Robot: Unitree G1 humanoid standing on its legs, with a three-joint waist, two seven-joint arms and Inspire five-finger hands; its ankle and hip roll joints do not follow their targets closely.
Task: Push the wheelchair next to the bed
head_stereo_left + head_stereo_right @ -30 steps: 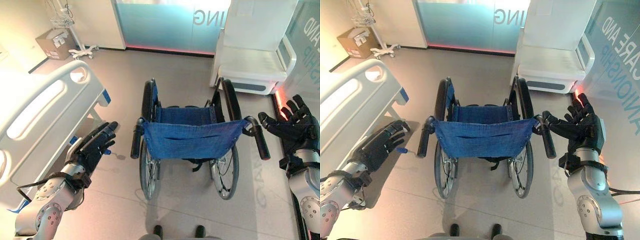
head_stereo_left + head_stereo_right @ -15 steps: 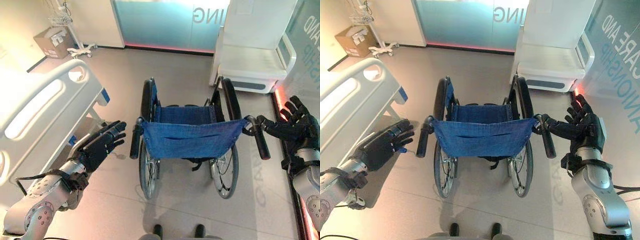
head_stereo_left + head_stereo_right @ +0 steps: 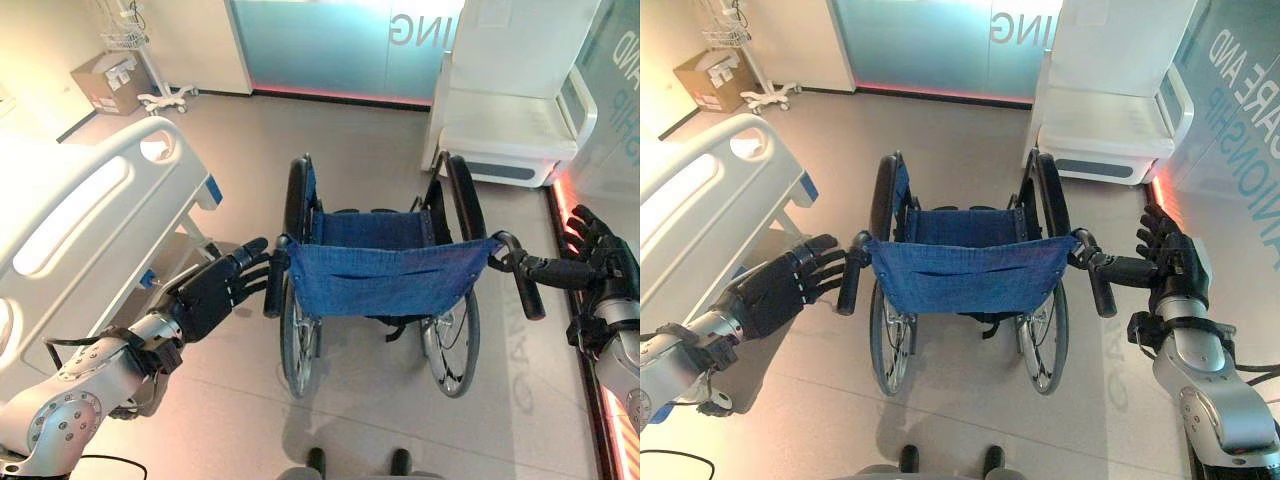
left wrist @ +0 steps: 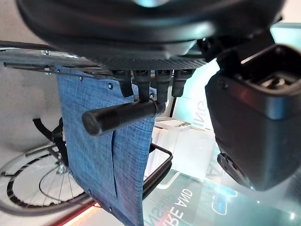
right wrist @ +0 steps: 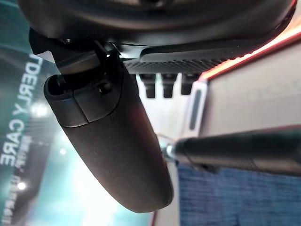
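Your wheelchair (image 3: 380, 275) sits mid-floor, just right of the bed (image 3: 75, 215). Left hand (image 3: 210, 292) has straight, released fingers reaching its left handle (image 3: 272, 285). Right hand (image 3: 1170, 265) is spread loose too, thumb alongside the right handle (image 3: 1102, 290).

Right hand (image 5: 155, 28) with straight fingers (image 5: 163, 84) above wheelchair push handle (image 5: 244, 150).

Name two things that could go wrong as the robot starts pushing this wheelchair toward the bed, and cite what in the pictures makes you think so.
1. Both the left hand and right hand are open at the push handles, not wrapped round them; a push now might slip off.
2. The bed lies to the robot's left, close to the wheelchair, so turning it could clip the bed's corner.
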